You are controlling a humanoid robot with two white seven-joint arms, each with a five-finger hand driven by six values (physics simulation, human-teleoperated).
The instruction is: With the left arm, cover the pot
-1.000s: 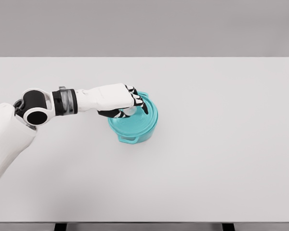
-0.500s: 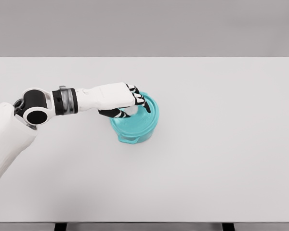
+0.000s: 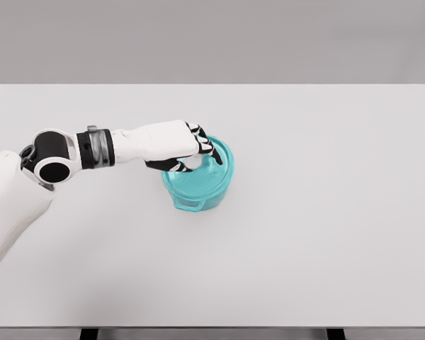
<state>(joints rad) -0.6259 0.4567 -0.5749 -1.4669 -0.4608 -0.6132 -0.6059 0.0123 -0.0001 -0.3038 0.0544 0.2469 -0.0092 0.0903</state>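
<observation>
The left hand point(image 3: 176, 146) is reaching in from the left side, arm stretched approx. level over the table point(image 3: 326, 234). Its fingers point(image 3: 207, 147) are open around the knob on the lid point(image 3: 211, 173), not gripping it, thumb tucked under on the near side. The knob itself is mostly hidden by the fingers, so can't see it well.

The teal lid is sitting on the teal pot point(image 3: 198, 197), looking roughly centred and about level, w/ the far rim showing just past the fingertips. Can't tell if it's fully seated. The pot is standing upright a bit left of the table's middle, one small handle sticking out at the front-left.

The white table is filling most of the view, grey wall behind it.
</observation>
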